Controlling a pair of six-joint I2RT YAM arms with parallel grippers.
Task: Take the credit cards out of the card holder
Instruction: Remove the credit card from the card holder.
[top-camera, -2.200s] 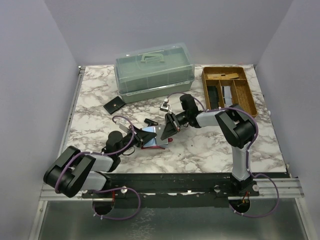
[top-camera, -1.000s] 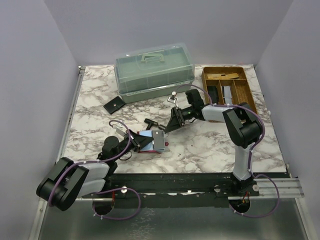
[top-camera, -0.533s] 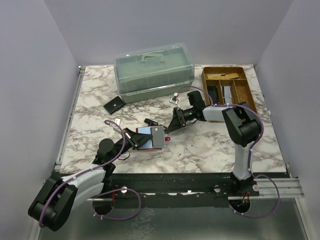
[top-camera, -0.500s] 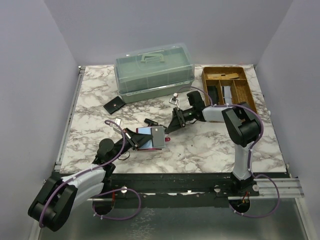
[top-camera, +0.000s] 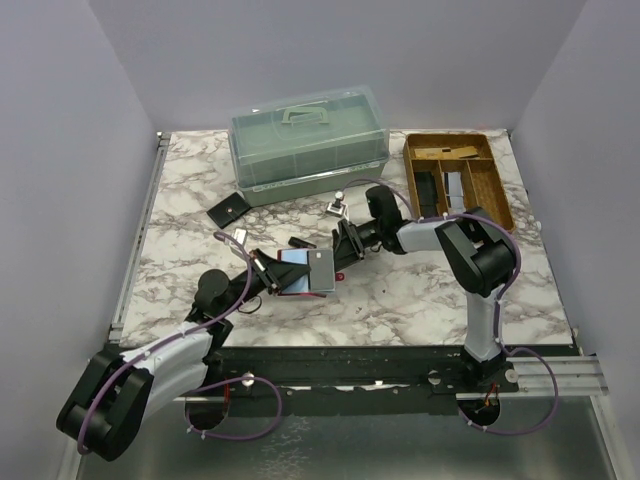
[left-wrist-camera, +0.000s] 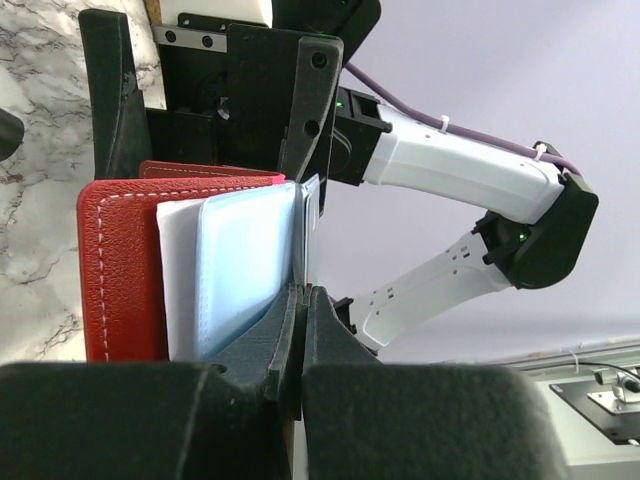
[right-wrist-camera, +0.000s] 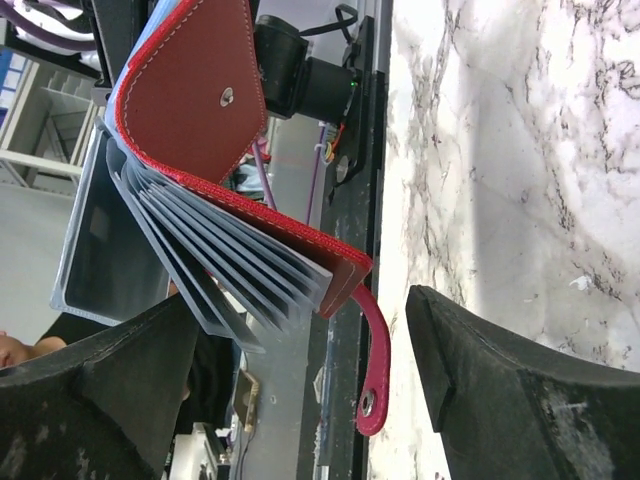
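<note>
Left gripper (left-wrist-camera: 303, 300): jaws closed on the edge of the fanned pale-blue leaves of the red holder (left-wrist-camera: 120, 270), which it holds tilted, clear of the table (top-camera: 400, 300). The cards (left-wrist-camera: 245, 265) sit inside the holder. Right gripper (right-wrist-camera: 300, 300): jaws wide apart, facing the holder's opposite edge. The holder's corner lies between the fingers and touches neither.

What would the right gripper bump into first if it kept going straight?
Most likely the red card holder: it sits right ahead of the open right gripper, pinched by the left gripper. Depth is hard to judge.
</note>
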